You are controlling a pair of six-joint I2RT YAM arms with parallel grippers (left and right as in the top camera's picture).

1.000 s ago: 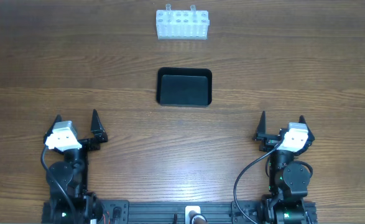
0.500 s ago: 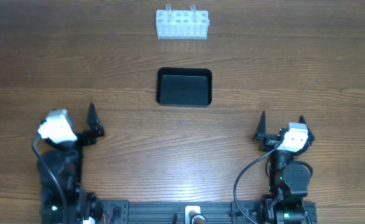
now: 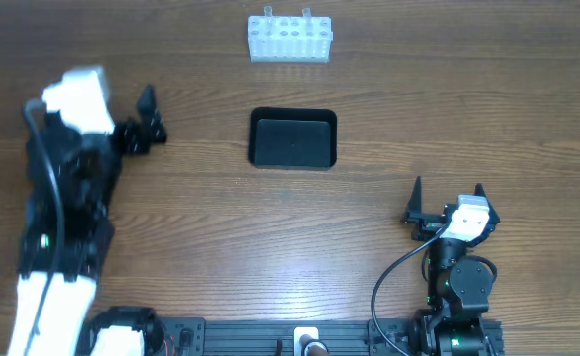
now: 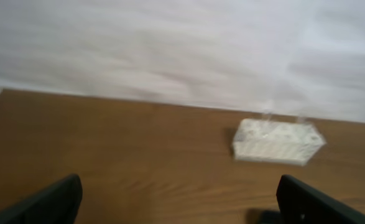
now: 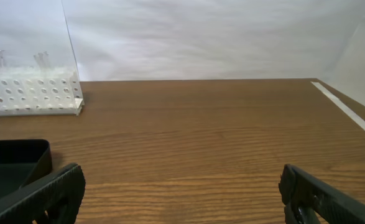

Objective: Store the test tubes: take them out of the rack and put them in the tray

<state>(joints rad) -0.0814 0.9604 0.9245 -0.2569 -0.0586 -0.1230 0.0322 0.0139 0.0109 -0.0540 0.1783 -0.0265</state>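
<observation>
Well, my left gripper (image 3: 151,117): fingers spread wide, nothing between them, raised over the table (image 3: 467,89), left of the tray (image 3: 293,138).
Rack (image 3: 290,40): stood at the table's far side, ahead of my left gripper and off to its right, well apart.
Test tubes (image 3: 267,13): two, upright along the rack's far side.
Tray: black, between the rack and my arms, near the rack.
Right gripper (image 3: 449,188): spread, holding nothing, close by its base.

L arm lifted, extended fwd; L gripper (image 3: 150,117) well left of the tray (image 3: 254,150), jaws wide apart. R arm folded low at its base; R gripper (image 3: 449,198) near-right of tray, jaws apart.
</observation>
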